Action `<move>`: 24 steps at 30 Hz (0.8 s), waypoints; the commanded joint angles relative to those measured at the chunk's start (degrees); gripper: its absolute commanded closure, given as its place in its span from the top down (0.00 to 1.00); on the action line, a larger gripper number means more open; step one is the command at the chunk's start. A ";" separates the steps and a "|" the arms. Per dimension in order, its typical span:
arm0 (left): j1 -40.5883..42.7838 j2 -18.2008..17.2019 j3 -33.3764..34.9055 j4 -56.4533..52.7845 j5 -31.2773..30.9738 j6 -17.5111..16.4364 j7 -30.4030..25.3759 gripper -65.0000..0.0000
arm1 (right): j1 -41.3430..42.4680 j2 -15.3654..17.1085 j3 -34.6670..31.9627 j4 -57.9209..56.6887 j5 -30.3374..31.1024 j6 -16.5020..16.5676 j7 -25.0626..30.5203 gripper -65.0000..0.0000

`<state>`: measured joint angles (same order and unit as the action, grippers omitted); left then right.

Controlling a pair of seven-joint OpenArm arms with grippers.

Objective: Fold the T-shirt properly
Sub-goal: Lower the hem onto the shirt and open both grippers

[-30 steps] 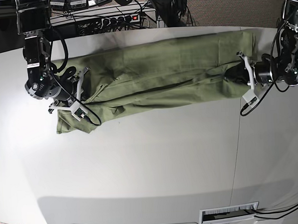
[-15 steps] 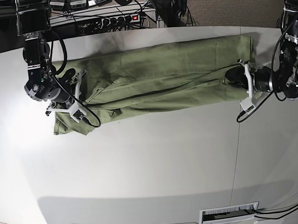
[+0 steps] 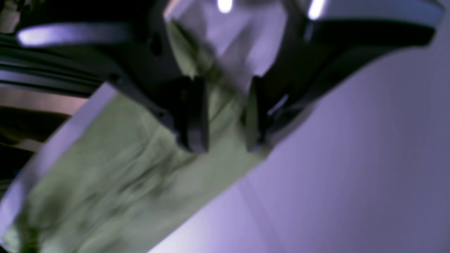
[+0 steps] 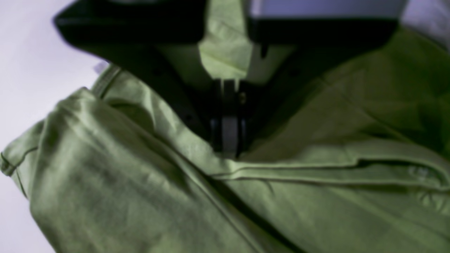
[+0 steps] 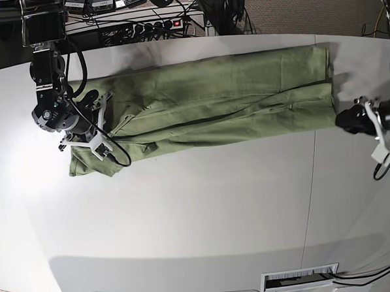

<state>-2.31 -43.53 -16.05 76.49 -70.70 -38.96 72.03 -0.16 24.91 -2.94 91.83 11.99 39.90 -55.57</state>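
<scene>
T-shirt [image 5: 206, 103] lies as a long folded band along the far edge of the tabletop [image 5: 205, 211], spanning most of its width. Base view: my left gripper [image 5: 352, 119] sits just off the shirt's end, apart from the cloth. The left wrist view adds that its jaws stand parted, nothing pinched between them, cloth lying under the fingertips [image 3: 191, 116]. My right gripper [image 4: 227, 135] is clamped on a fold at the sleeve end; only its wrist view shows the jaws pressed together.
</scene>
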 commanded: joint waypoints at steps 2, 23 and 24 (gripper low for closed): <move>2.01 -1.31 -2.51 0.61 0.74 0.74 -2.36 0.32 | 0.31 0.96 0.42 0.13 -1.31 -0.28 -1.92 0.00; 11.06 8.26 -4.74 0.48 5.16 1.68 -8.13 0.40 | 0.31 0.98 0.42 0.15 -1.29 -0.26 -3.63 0.00; 11.08 8.31 -4.74 0.44 5.20 1.81 -8.11 0.40 | 0.28 0.98 0.42 0.15 -1.31 -0.26 -3.63 0.00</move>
<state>8.93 -34.28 -20.38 76.29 -65.60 -37.50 63.55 -0.14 24.91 -2.85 91.88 12.05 39.90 -56.55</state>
